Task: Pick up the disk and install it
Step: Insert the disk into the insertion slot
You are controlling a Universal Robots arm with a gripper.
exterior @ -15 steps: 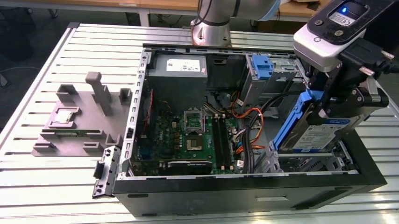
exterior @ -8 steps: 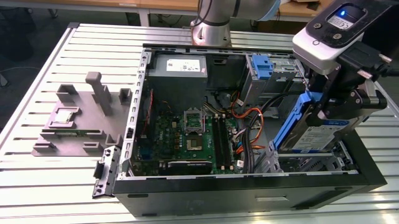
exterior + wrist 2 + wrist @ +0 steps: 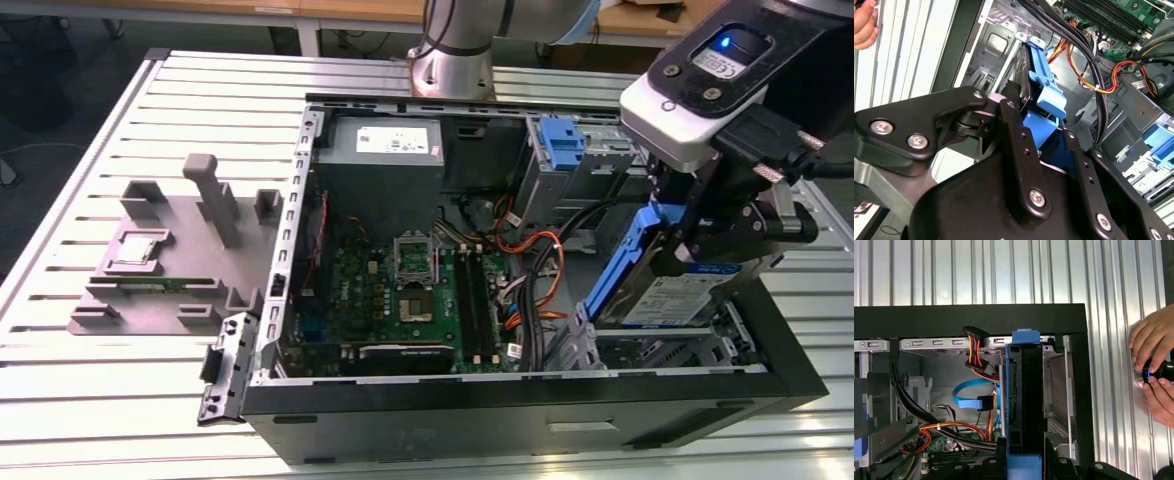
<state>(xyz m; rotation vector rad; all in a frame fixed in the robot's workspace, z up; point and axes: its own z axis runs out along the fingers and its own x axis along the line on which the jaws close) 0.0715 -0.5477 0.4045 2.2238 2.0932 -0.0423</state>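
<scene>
One open computer case (image 3: 534, 405) is lying on the slatted table (image 3: 134, 400), holding a motherboard (image 3: 414, 290) at its centre and a power supply (image 3: 387, 140) at twelve o'clock. At four o'clock, the gripper (image 3: 701, 245) is clamping both fingers on the disk (image 3: 667, 295), which is hanging tilted at the drive bay (image 3: 667, 350).

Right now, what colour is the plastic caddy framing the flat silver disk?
Blue caddy, clearest in exterior view.

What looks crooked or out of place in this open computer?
The disk stands out: it is steeply tilted, one end raised, held by the gripper at the drive bay on the exterior view's right, not lying flat in its slot. In the first wrist view, a person's hand is close beside the case.
</scene>
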